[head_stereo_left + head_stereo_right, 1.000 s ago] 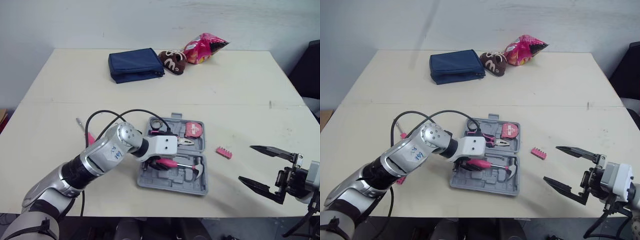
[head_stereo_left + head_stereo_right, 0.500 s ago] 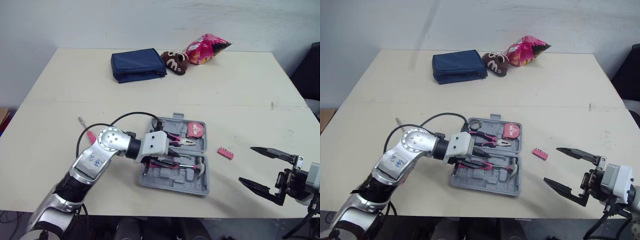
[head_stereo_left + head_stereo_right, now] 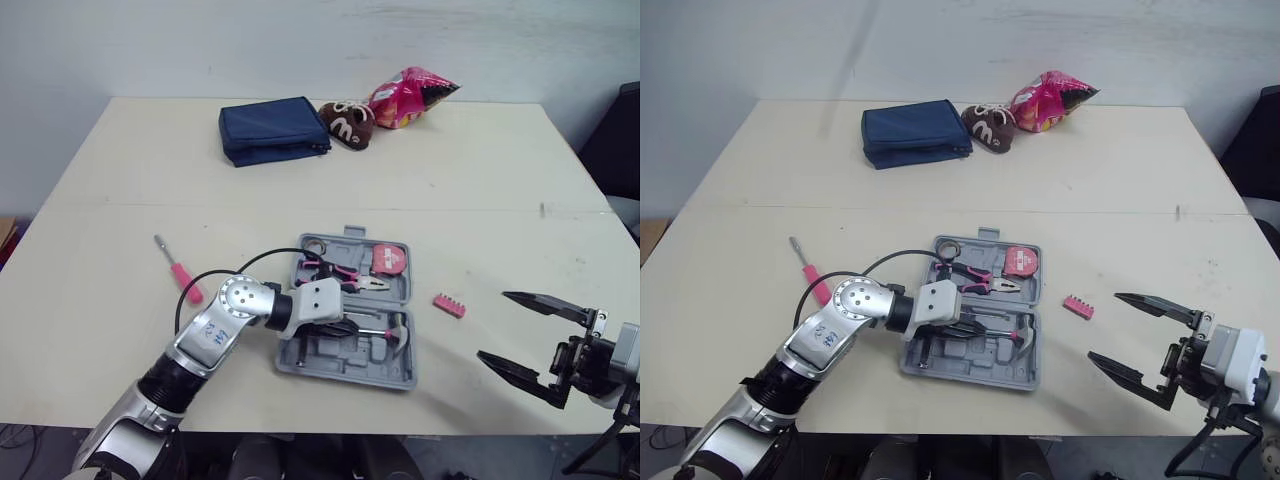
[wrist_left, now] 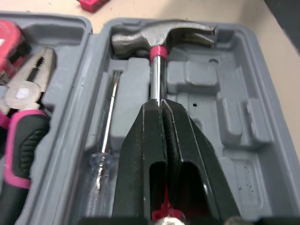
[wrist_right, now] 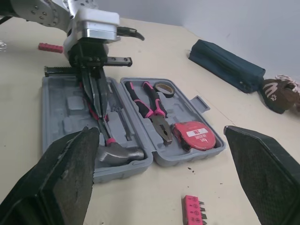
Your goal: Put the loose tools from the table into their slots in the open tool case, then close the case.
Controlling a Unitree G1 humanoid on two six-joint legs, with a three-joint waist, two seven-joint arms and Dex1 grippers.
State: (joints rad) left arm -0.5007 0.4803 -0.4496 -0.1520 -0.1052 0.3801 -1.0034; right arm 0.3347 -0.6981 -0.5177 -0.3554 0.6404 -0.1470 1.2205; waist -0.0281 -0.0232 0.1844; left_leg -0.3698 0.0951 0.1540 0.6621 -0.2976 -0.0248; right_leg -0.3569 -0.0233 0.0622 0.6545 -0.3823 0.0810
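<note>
The grey tool case (image 3: 345,367) lies open near the table's front edge. In it are a hammer (image 4: 161,33), pink-handled pliers (image 3: 345,275), a tape measure (image 3: 385,260) and a clear-handled screwdriver (image 4: 105,140). My left gripper (image 4: 162,104) is shut, its fingers pressed together right over the hammer's shaft inside the case. A pink screwdriver (image 3: 180,268) lies loose on the table left of the case. A pink bit holder (image 3: 449,305) lies to its right. My right gripper (image 3: 492,326) hovers open beyond the bit holder, holding nothing.
At the back of the table sit a dark blue pouch (image 3: 272,130), a brown plush shoe (image 3: 346,122) and a pink snack bag (image 3: 410,95). The case sits close to the table's front edge (image 3: 330,410).
My left gripper has gone from open to shut over the hammer, and its arm has drawn nearer, uncovering the pink screwdriver on the table. The right arm has not moved.
</note>
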